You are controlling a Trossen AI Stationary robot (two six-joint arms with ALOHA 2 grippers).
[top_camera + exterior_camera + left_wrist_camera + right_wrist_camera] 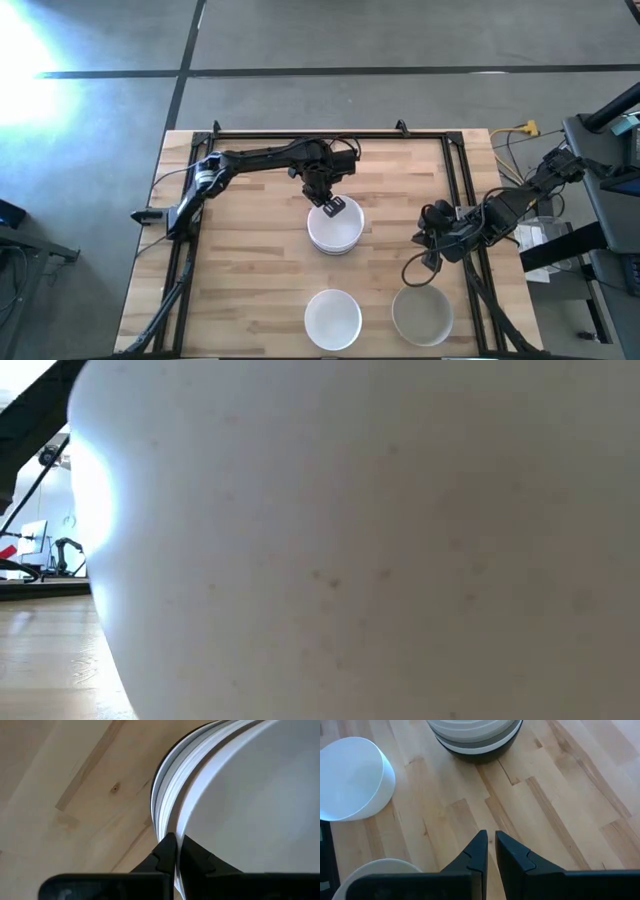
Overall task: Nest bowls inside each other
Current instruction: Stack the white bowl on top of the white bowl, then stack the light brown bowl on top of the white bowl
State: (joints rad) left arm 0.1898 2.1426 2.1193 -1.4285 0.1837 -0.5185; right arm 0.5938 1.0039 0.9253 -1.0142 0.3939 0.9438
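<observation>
Filling almost the whole low view, we see the pale side of a white bowl (380, 540) that stands right at the lens; only a strip of the wooden counter (50, 660) and a bit of the room behind it show past its left edge. From above, we see the counter (250, 260) as light butcher-block planks framed by dark rails, standing on a grey concrete floor (350, 40) crossed by dark lines, with bright glare at the far left.

At the middle of the counter sits a stack of nested bowls (334, 229); the right wrist view shows grey and white rims above a black bowl at the bottom (480, 751). At the near edge stand two single bowls side by side and apart, a white one (332, 318) and a greyish-white one (422, 314). We can see that nothing lies inside them beyond bare glaze.

Our left gripper (334, 208) is at the far rim of the stack, its jaws closed together on the rim of the top white bowl (260, 795). Our right gripper (430, 240) hovers near the counter's right rail, jaws nearly together and holding nothing.

We can read no label or writing.
</observation>
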